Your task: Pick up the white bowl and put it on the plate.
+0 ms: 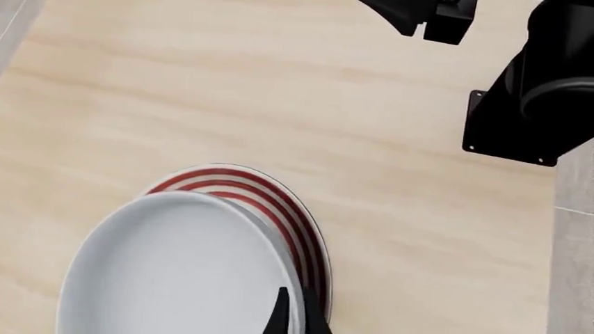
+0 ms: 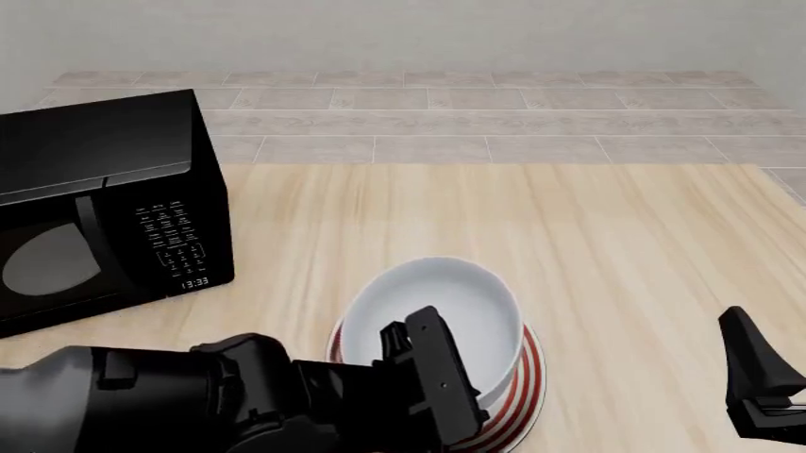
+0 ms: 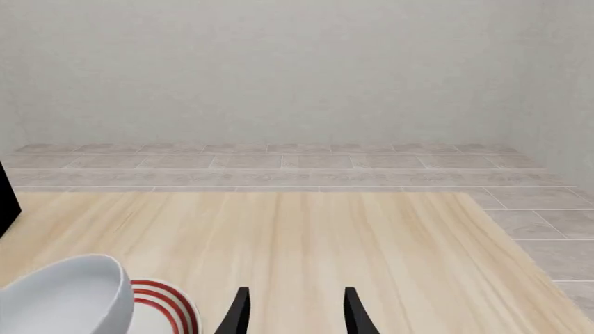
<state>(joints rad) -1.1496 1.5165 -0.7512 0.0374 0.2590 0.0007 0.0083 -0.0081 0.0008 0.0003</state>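
Where the white bowl point(image 2: 435, 316) overlaps the plate point(image 2: 529, 382), right-side rings show.

The white bowl point(image 2: 435, 316) looks glossy and smooth — ceramic-like. The table point(image 2: 629, 245) is pale matt wood; the microwave point(image 2: 108, 203) is shiny black.

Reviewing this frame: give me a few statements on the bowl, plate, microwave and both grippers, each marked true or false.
1. The white bowl sits over the plate. True.
2. The left gripper is at the bowl's rim. True.
3. The right gripper holds the plate. False: it is open, holding nothing, off to the side.
4. The microwave stands to the right of the bowl. False: it stands on the left.
5. The plate has blue rings. False: they are red.
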